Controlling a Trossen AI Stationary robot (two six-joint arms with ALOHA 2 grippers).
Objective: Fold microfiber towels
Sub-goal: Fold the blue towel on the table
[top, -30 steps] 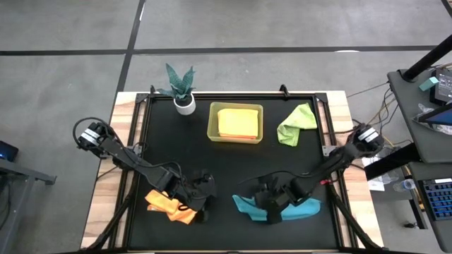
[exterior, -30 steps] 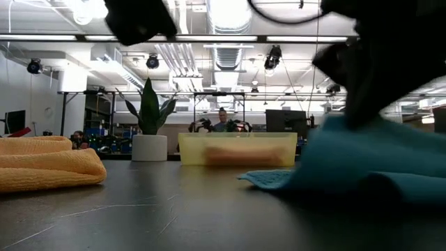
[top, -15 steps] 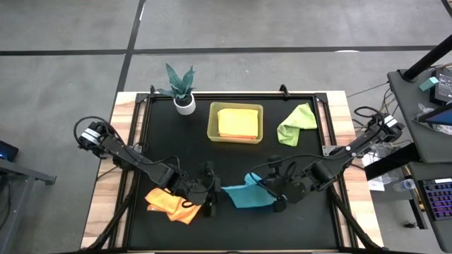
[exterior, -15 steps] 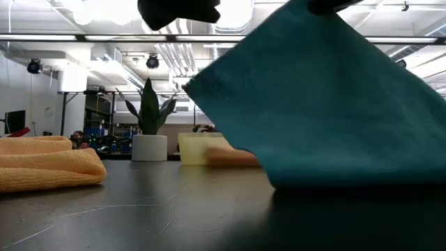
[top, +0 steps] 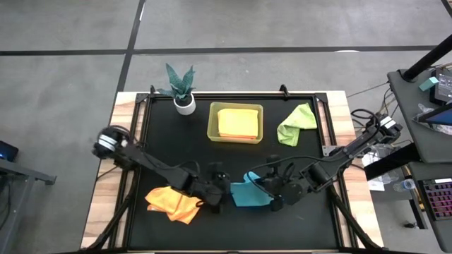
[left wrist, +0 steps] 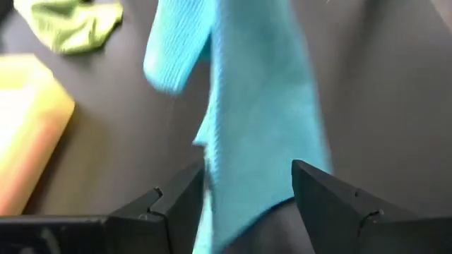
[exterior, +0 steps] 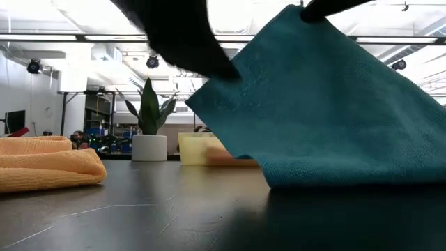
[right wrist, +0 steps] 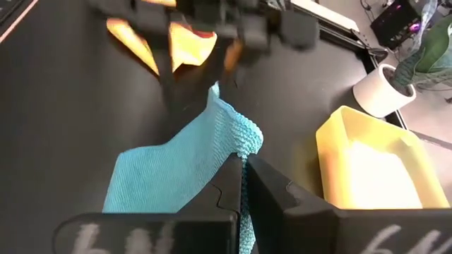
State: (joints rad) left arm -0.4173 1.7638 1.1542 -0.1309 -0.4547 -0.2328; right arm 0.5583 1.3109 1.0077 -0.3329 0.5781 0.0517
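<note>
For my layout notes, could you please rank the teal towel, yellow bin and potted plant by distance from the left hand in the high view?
From the left hand:
1. Teal towel, right beside it.
2. Yellow bin, farther back, centre.
3. Potted plant, back left.

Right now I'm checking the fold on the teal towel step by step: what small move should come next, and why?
Probably the left gripper should close on the hanging edge of the teal towel. Its fingers stand open on either side of that edge, while the right gripper is shut on the towel and holds it lifted off the black table. A second grip would let both arms lay it flat.
</note>
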